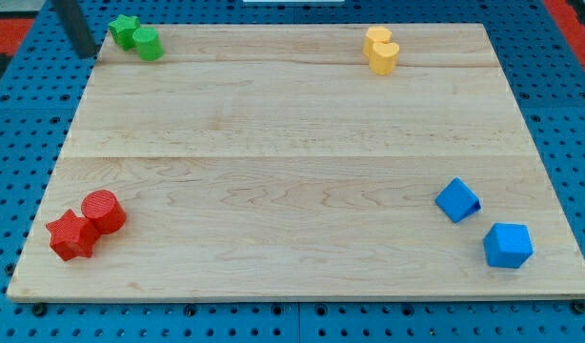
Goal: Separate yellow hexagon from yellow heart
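Observation:
Two yellow blocks sit touching near the view's top, right of centre. The upper one looks like the yellow hexagon [375, 38]. The lower one, with a notch, looks like the yellow heart [385, 58]. My tip [87, 53] is at the view's top left, by the corner of the wooden board [292, 143]. It is just left of the green blocks and far from the yellow pair.
A green star [124, 30] and a green cylinder [148, 44] touch at the top left. A red cylinder [103, 210] and a red star [71, 236] touch at the bottom left. Two blue blocks [457, 199] [508, 245] lie apart at the bottom right.

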You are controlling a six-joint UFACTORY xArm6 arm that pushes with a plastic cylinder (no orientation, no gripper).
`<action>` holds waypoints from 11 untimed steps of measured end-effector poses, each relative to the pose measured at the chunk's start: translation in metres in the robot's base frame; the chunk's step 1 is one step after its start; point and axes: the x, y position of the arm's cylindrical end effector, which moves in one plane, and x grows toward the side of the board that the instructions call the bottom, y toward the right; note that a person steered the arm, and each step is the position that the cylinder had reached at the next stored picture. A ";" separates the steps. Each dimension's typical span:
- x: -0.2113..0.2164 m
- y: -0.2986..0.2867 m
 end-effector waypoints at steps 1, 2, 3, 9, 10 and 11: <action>-0.028 0.026; -0.034 0.038; -0.024 0.038; 0.109 0.454; 0.062 0.489; 0.017 0.433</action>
